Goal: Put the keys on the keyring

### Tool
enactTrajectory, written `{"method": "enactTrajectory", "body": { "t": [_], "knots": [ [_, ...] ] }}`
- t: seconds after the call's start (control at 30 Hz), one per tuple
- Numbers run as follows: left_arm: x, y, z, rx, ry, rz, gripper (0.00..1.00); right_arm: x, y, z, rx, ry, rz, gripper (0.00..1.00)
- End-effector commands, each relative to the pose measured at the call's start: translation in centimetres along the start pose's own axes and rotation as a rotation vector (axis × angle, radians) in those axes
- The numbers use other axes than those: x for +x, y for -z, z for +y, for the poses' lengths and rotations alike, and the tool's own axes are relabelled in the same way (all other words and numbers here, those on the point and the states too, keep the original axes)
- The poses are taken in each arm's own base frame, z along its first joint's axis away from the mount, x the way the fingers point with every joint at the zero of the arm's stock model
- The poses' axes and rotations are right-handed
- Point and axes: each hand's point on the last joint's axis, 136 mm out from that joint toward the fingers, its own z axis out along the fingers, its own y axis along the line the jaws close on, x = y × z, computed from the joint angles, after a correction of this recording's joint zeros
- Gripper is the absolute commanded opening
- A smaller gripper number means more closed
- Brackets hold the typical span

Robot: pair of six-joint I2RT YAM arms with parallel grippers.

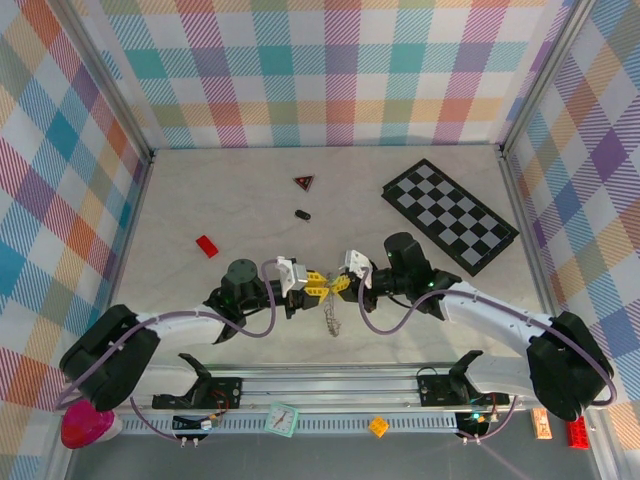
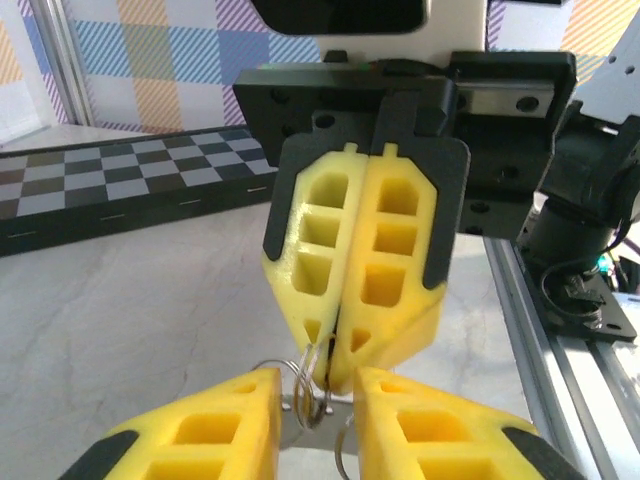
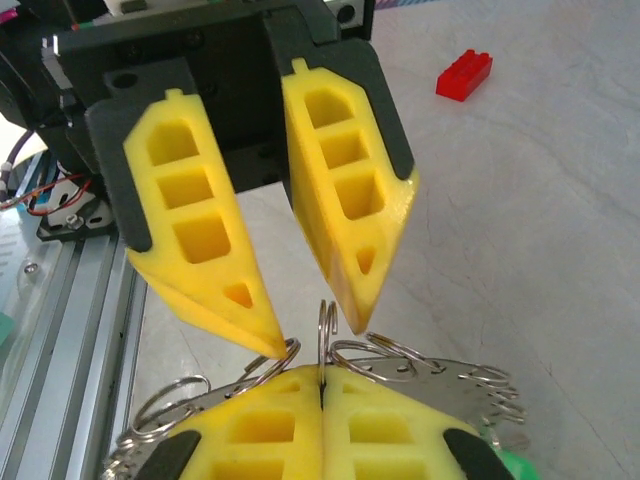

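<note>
Right gripper (image 3: 322,385): jaws closed flat on a coil of the keyring (image 3: 400,352), held above the table (image 1: 200,210) near its front edge, keys (image 1: 330,320) dangling beneath; left gripper (image 3: 320,335): jaws part-open, tips at the wire, clasping nothing. Risk: thin limp wire could twist or slip free, dropping the bunch. Surround: pale marbled surface, plaid walls (image 1: 330,70).

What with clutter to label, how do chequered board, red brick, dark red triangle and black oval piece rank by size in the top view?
1. chequered board
2. red brick and dark red triangle, look alike
3. black oval piece
</note>
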Motion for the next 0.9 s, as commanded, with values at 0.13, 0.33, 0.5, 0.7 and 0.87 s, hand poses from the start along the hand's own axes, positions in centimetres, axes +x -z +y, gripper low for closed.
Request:
{"method": "enactTrajectory", "body": {
  "t": [0.13, 0.33, 0.5, 0.7, 0.87],
  "knots": [
    [0.8, 0.5, -0.2, -0.006, -0.072, 0.153, 0.28, -1.3, 0.5, 0.7, -0.022, 0.099, 0.076, 0.00],
    [0.2, 0.4, 0.0, -0.001, -0.092, 0.170, 0.29, -1.3, 0.2, 1.2, -0.046, 0.133, 0.141, 0.00],
    [-0.3, 0.4, -0.3, 0.023, -0.107, 0.183, 0.26, -1.3, -0.2, 1.8, -0.077, 0.156, 0.181, 0.00],
    [-0.7, 0.3, -0.7, 0.055, -0.111, 0.177, 0.23, -1.5, -0.6, 1.9, -0.090, 0.180, 0.208, 0.00],
    [-0.7, 0.3, -0.9, 0.066, -0.109, 0.178, 0.18, -1.3, -0.8, 2.2, -0.108, 0.190, 0.229, 0.00]
  ]
}}
